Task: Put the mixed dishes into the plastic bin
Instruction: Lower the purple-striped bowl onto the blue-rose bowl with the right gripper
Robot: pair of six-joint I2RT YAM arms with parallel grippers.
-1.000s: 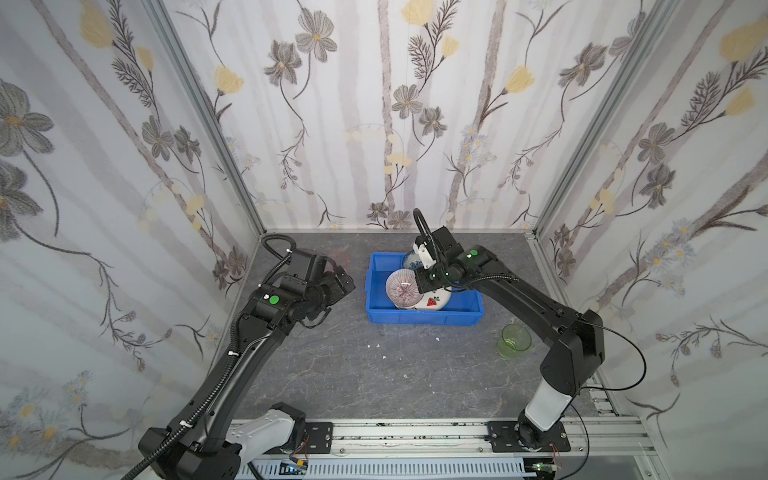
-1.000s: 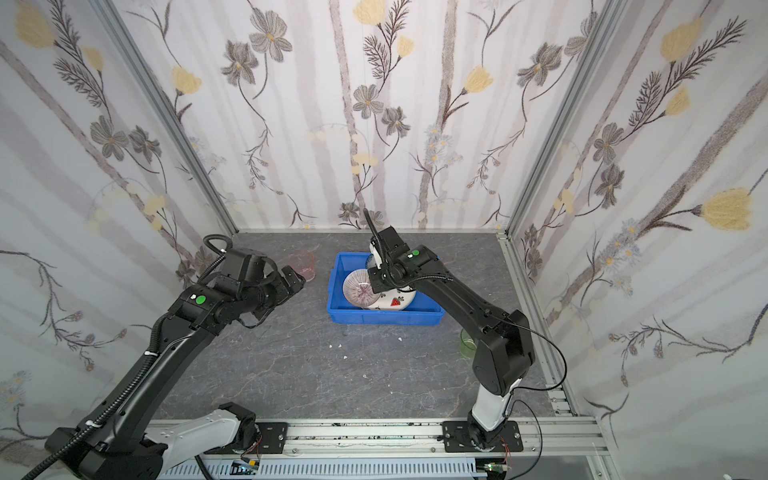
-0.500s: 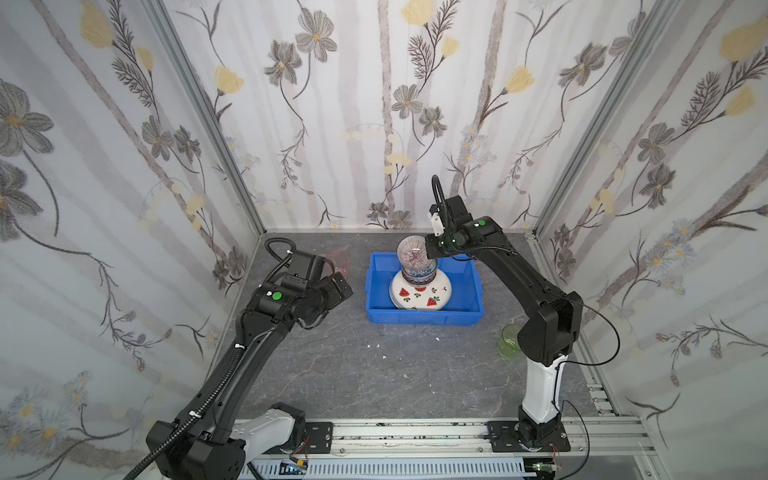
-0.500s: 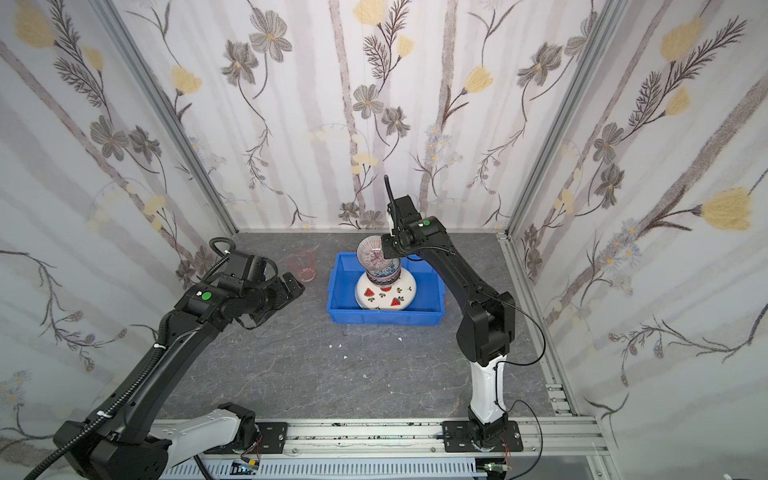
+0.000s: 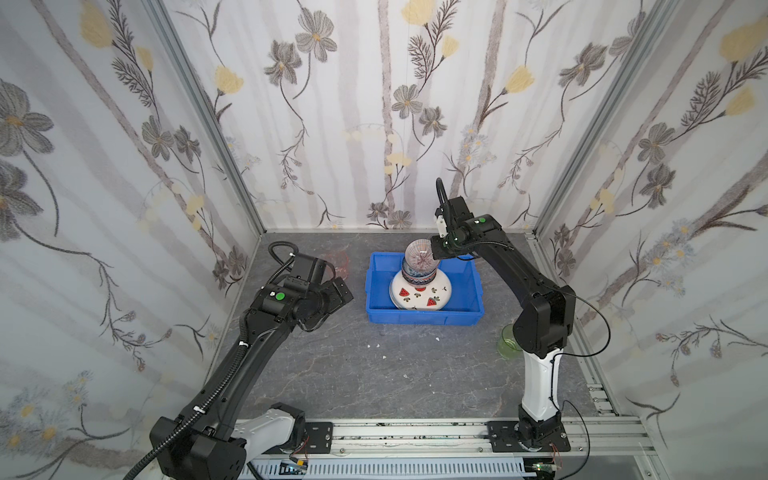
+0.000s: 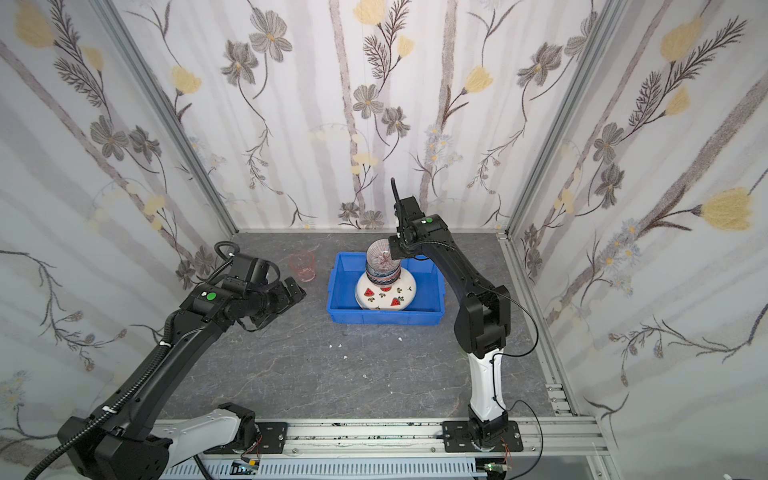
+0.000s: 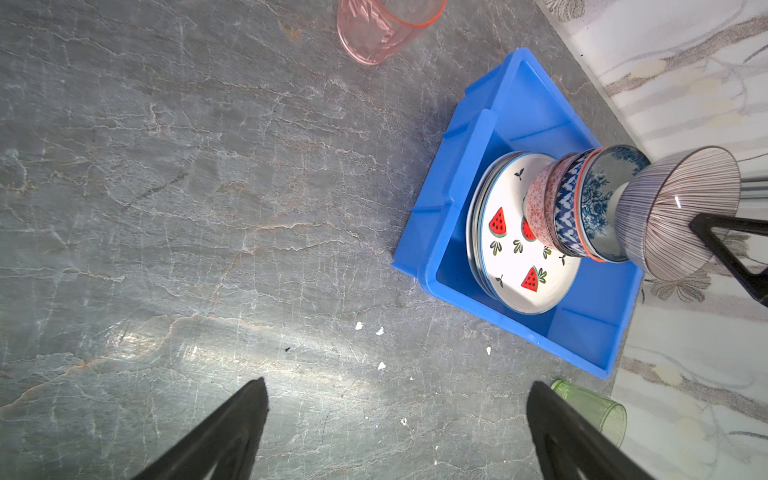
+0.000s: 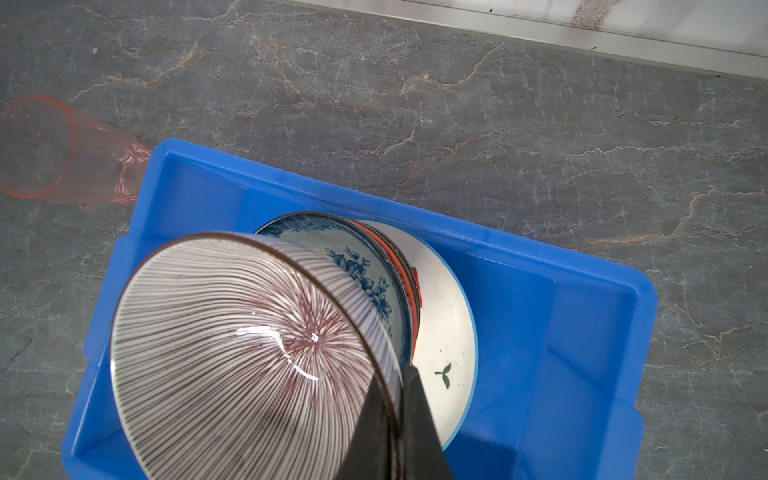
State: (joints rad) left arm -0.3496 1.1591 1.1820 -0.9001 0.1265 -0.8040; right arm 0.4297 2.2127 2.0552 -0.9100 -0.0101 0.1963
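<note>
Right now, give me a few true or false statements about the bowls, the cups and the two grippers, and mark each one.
The right gripper is shut on the rim of the striped bowl. True.
The pink cup lies in the blue bin. False: it is on the table, outside the bin.
The left gripper is open and empty. True.
The green cup is in the bin. False: it stands on the table, outside it.

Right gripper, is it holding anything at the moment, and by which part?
The right gripper pinches the red-striped bowl by its rim, one finger inside the bowl and one outside.
</note>
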